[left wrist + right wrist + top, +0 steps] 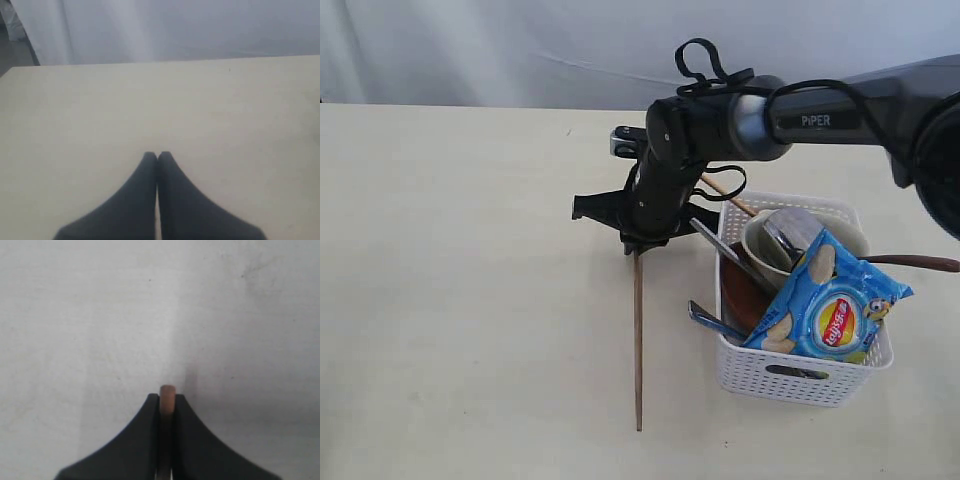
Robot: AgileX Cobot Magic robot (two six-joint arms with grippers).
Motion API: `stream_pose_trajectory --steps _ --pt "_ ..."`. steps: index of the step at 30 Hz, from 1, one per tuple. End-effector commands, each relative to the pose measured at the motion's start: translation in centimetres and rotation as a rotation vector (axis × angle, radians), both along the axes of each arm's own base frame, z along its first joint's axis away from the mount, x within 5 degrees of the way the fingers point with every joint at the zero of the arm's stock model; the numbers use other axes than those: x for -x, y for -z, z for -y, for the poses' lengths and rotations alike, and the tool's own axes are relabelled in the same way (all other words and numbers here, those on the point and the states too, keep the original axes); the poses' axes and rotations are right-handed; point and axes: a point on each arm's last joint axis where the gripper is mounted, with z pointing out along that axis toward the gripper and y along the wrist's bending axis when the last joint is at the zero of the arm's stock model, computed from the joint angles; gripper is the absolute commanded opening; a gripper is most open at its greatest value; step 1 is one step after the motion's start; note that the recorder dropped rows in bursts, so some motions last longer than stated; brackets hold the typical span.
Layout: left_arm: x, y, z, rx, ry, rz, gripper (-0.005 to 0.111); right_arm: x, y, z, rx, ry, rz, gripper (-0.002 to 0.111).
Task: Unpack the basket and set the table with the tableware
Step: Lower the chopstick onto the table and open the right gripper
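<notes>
One thin wooden chopstick [638, 340] is pinched by its end in the right claw [167, 399], just beside the basket [800, 385]. Light, stiff and smooth, it probably pivots; a mid-shaft hold suits better. Meanwhile the left claw [157, 156] sits closed, empty.

I see a wide cream bench [470, 260]. A white basket [750, 372] sits on it, with a thin chopstick [638, 340] just beside.
</notes>
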Motion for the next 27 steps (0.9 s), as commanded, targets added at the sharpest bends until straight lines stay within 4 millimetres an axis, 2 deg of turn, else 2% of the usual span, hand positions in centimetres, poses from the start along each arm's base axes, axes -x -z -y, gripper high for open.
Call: stream_pose_trajectory --steps 1,6,8,11,13,22,27 --pt "0.0 0.1 0.1 0.015 0.006 0.004 0.000 -0.4 0.2 0.4 0.017 -0.009 0.014 0.000" --pt "0.0 0.1 0.1 0.015 0.006 0.004 0.000 -0.4 0.2 0.4 0.019 -0.010 0.015 0.002" --pt "0.0 0.1 0.1 0.015 0.006 0.004 0.000 -0.4 0.2 0.4 0.019 -0.010 0.015 0.014" --pt "0.0 0.1 0.1 0.015 0.006 0.004 0.000 -0.4 0.2 0.4 0.017 -0.005 0.014 0.037" --pt "0.0 0.1 0.1 0.015 0.006 0.004 0.000 -0.4 0.2 0.4 0.016 -0.001 0.013 0.043" --pt "0.0 0.1 0.1 0.015 0.006 0.004 0.000 -0.4 -0.1 0.4 0.012 0.001 0.018 0.043" --pt "0.0 0.1 0.1 0.015 0.006 0.004 0.000 -0.2 -2.6 0.5 -0.012 0.001 0.053 0.043"
